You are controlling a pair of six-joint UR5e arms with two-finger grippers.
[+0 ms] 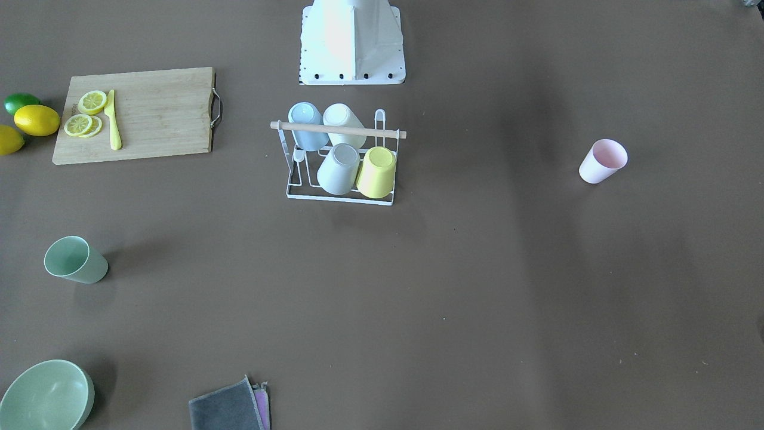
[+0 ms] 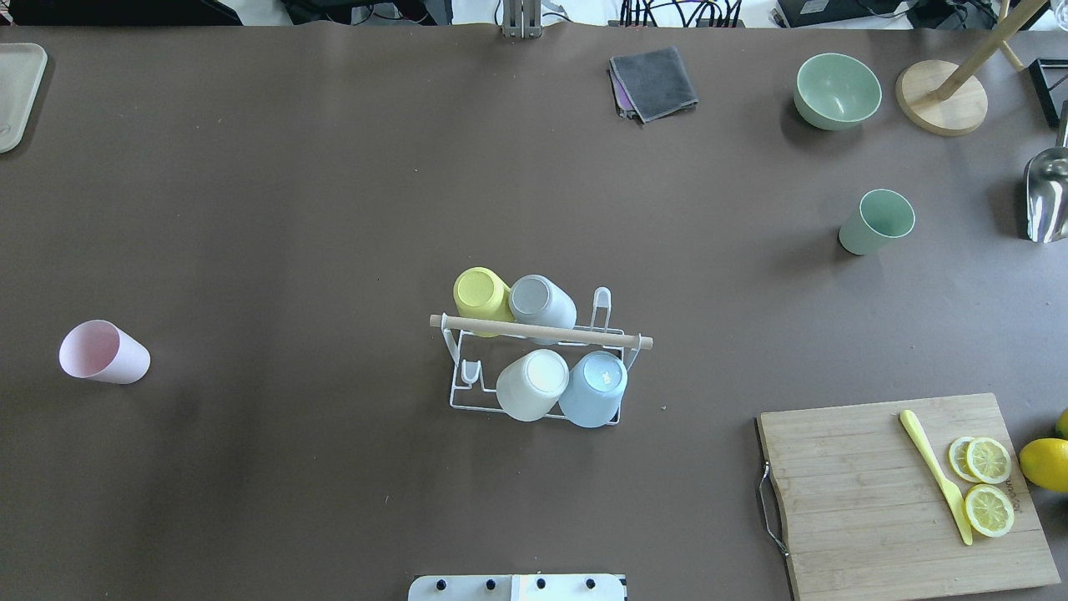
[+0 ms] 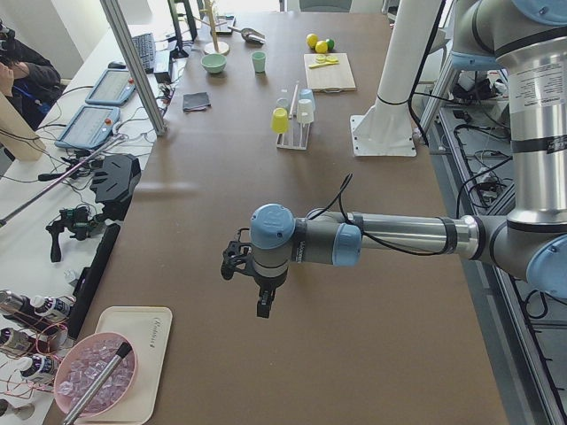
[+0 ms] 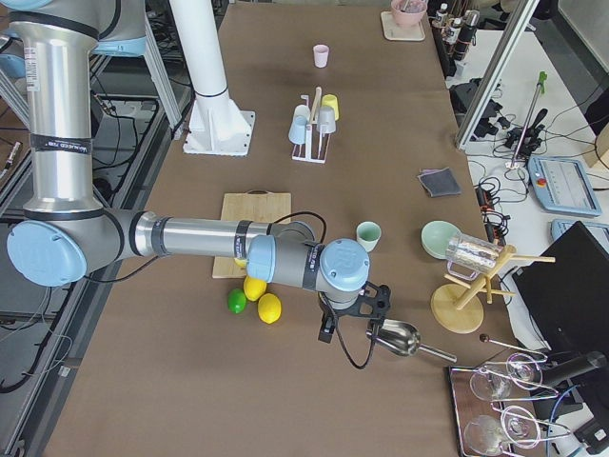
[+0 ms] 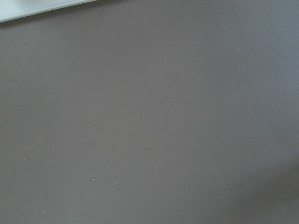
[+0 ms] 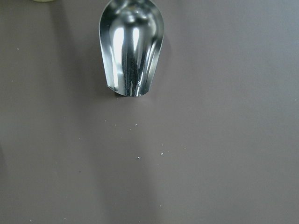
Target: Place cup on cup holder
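Note:
The cup holder [image 2: 584,334], a white wire rack with a wooden rod handle, stands mid-table [image 1: 334,128] and holds several upturned cups: yellow, grey, white and blue. A pink cup [image 2: 104,353] stands alone on the table's left side [image 1: 603,161]. A green cup [image 2: 876,221] stands alone at the far right [image 1: 76,260]. My left gripper [image 3: 252,283] hangs over bare table near the left end. My right gripper [image 4: 347,319] hangs by a metal scoop [image 6: 131,46]. Neither gripper shows in the overhead, front or wrist views; the right one is open, but I cannot tell whether the left one is.
A cutting board [image 2: 901,492] with lemon slices and a yellow knife lies at the near right, lemons and a lime beside it. A green bowl [image 2: 837,90], a folded grey cloth [image 2: 655,82] and a wooden stand [image 2: 943,104] are at the far right. A white tray [image 5: 37,9] lies at the left end.

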